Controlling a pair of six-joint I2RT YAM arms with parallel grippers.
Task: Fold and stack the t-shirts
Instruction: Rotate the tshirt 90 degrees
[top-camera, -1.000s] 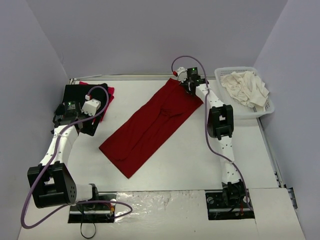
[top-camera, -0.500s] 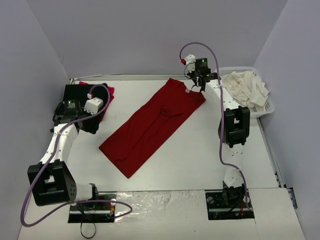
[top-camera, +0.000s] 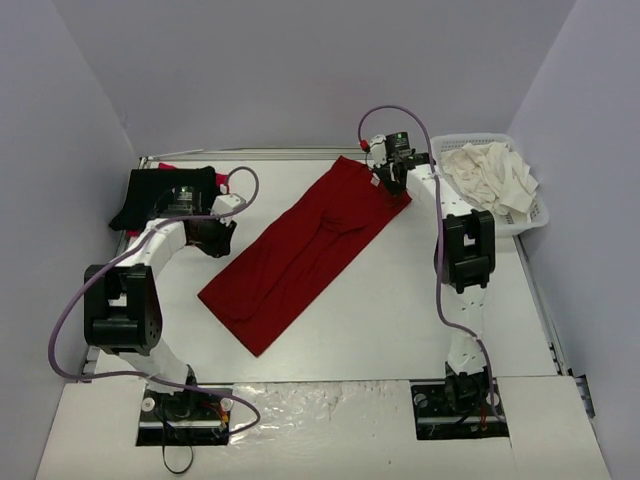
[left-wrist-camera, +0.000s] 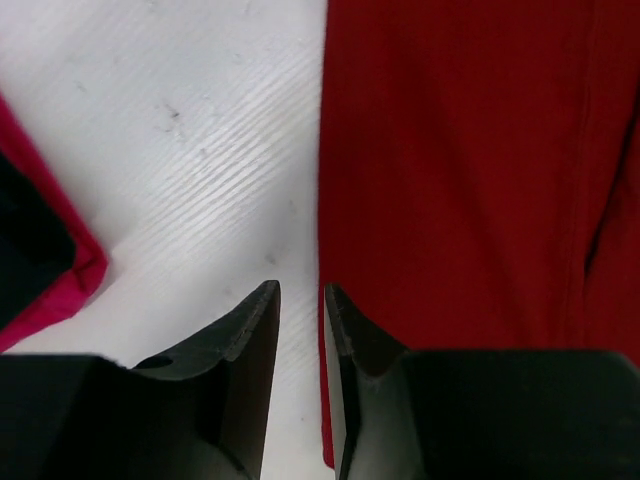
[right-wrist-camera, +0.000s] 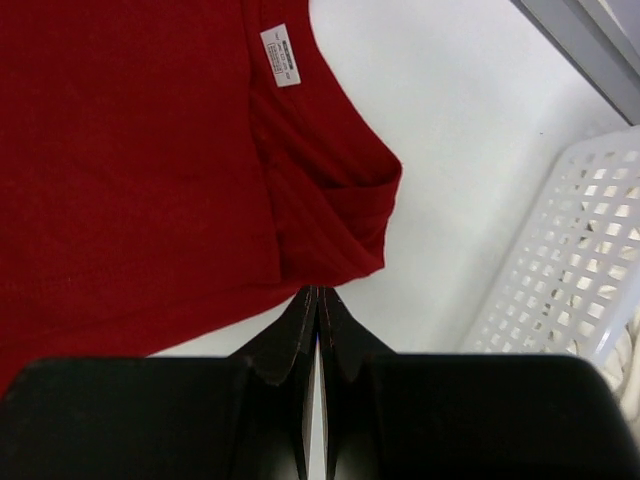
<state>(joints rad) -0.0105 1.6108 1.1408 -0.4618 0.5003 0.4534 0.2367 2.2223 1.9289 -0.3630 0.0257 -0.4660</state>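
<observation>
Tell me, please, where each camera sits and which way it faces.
Top external: above and behind the bases, looking down on the table; both arms show.
Left wrist: on the left arm, looking down past the left gripper at the edge of the dark red t-shirt.
Right wrist: looking down past the shut right gripper at its collar and the basket.
Shared: all three show that t-shirt.

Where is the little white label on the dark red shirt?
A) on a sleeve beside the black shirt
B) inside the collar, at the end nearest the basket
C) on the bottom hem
B: the white label sits inside the dark red shirt collar, near the basket.
</observation>
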